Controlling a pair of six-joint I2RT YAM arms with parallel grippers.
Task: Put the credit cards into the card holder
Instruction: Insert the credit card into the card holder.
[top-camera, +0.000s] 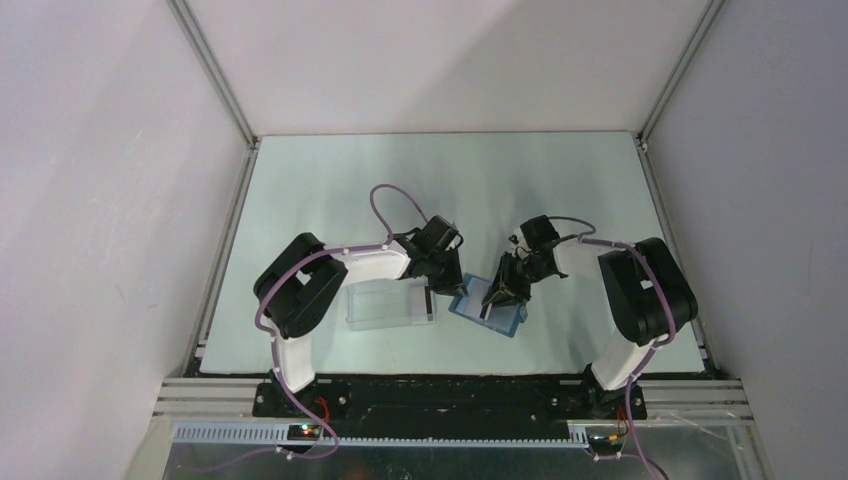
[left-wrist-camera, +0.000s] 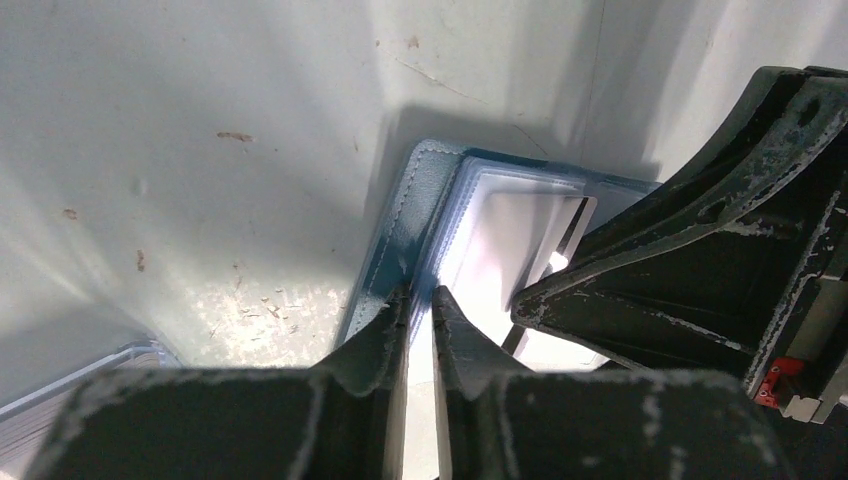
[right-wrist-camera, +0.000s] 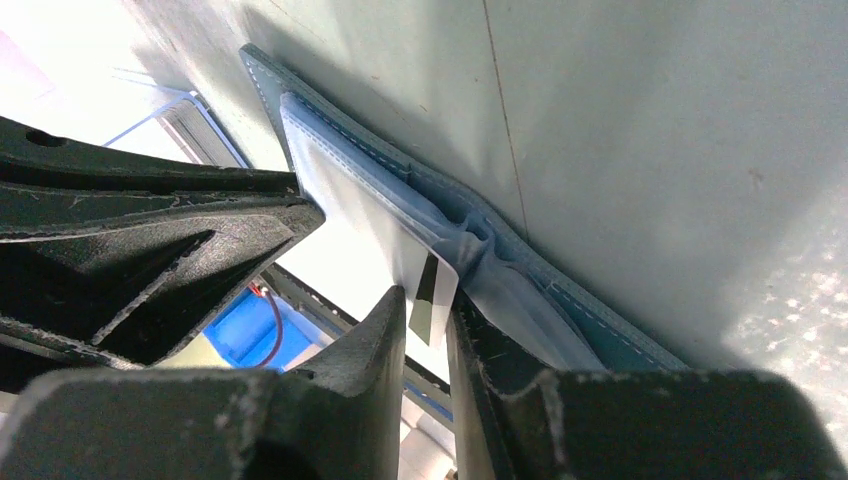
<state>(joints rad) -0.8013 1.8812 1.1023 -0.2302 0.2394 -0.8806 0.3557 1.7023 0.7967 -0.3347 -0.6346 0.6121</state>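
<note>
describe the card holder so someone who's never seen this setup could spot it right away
On the pale green table, look near the front edge, roughly midway across. The card holder lies there, just right of a clear plastic box. Unlike that see-through box, it is opaque teal-blue, smaller, with stitched edges.

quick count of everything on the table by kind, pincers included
card holder: 1
credit cards: 2 in view
clear plastic box: 1
pincers: 2 (left pincer, right pincer)
total: 6
</note>
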